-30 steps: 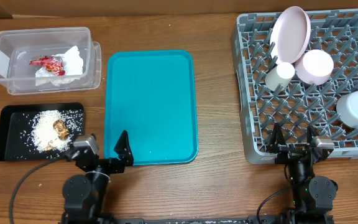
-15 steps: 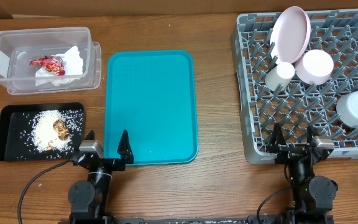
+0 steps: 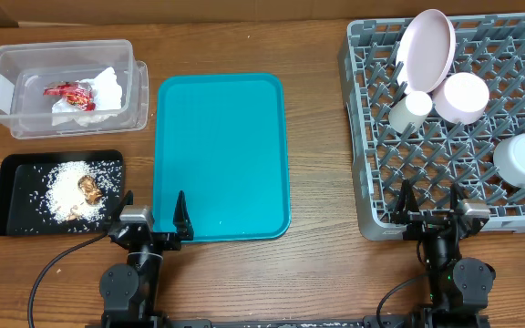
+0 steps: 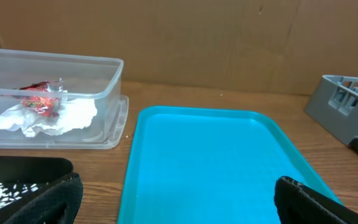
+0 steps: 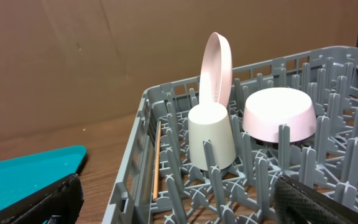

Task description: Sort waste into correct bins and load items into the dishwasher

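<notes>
- The left gripper (image 3: pixel 153 206) is raised above the near edge of the table (image 3: pixel 317 137), jaws spread wide and holding nothing. One finger is by the black tray (image 3: pixel 12 219), the other at the near left corner of the teal tray (image 3: pixel 221 155).
- The right gripper (image 3: pixel 430 202) is also spread and empty, just at the near wall of the dish rack (image 3: pixel 445 173).
- The clear tub (image 3: pixel 7 118) at the far left holds the crumpled napkin (image 3: pixel 106 89) with the red wrapper (image 3: pixel 69 91) touching it.
- The black tray, just in front of the tub, carries the rice crumbs (image 3: pixel 62 187) and the brown food bits (image 3: pixel 89 188) among them.
- In the rack, 1 plate (image 3: pixel 427 46) stands on edge at the far side. A cup (image 3: pixel 410 109) sits upside down just before it, and a bowl (image 3: pixel 464 96) lies inverted beside the cup.
- A second bowl (image 3: pixel 523 159) rests near the rack's right edge.
- The right wrist view shows a wooden stick (image 5: pixel 156 158) lying along the rack's left wall.
</notes>
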Robot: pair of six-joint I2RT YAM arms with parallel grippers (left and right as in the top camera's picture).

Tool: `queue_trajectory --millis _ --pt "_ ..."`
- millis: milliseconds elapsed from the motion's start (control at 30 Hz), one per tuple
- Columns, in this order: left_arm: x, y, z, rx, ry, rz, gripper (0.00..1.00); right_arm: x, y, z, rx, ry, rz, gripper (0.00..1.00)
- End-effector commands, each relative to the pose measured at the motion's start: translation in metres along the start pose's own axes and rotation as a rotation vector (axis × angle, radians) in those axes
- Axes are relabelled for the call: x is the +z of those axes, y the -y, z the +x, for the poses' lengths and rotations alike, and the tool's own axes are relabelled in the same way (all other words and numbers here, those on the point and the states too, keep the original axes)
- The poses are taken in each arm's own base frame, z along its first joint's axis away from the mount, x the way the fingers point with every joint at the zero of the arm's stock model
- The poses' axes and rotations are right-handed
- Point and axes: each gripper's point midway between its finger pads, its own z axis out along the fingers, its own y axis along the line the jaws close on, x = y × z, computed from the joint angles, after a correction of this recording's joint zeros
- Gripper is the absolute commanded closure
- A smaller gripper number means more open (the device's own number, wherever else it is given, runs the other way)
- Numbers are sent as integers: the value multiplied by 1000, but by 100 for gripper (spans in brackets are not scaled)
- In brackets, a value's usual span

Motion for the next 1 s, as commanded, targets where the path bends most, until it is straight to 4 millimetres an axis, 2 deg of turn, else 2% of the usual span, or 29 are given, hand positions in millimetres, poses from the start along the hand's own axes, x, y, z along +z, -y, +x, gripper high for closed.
queue_trajectory --millis 0,167,967 --pt "-1 -7 -1 116 8 -36 0 0 3 0 4 11 15 0" --pt "-1 -8 -1 212 6 -40 0 0 3 0 4 11 15 0" --pt "-1 -7 0 209 6 -35 0 0 3 0 4 11 15 0"
